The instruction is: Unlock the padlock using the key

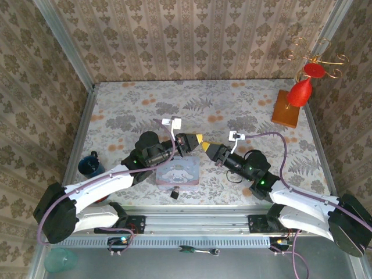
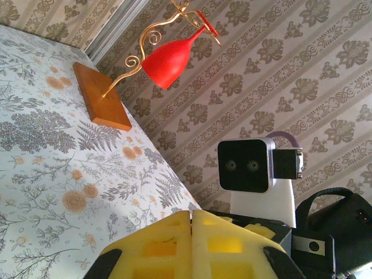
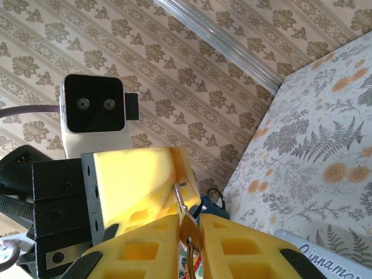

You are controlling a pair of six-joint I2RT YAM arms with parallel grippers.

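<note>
Well, the only writing you can read is on the tin (image 3: pixel 334 256): script letters "Cinnamo", cut off by the frame edge in the right wrist view. From above, its lid (image 1: pixel 177 174) shows a pale cartoon dog.

Your right claw (image 3: pixel 189 229) is clenched on the key (image 3: pixel 189 232), a thin brownish metal sliver pinched between the yellow foam fingers, with a small ring hanging below it. Your left claw (image 2: pixel 191 224) has its yellow fingers pressed together. Whether the key's tip touches it you cannot tell.

From above, the left claw (image 1: pixel 199 140) and right claw (image 1: pixel 206 145) meet tip to tip above the tabletop (image 1: pixel 128 110), just beyond the tin.

The padlock (image 1: pixel 174 195), a tiny dark block, lies on the floral cloth just beside the tin's near side, close to the metal rail at the front edge. You have little room there: tin behind, rail in front, arm bases either side.

The far half of the tabletop is open. A blue mug (image 1: pixel 90 164) sits near the left wall, and a wooden block (image 1: pixel 286 108) with a red glass on curled wire stands at the far right. A green-handled tool (image 1: pixel 186 250) lies in front of the rail.
</note>
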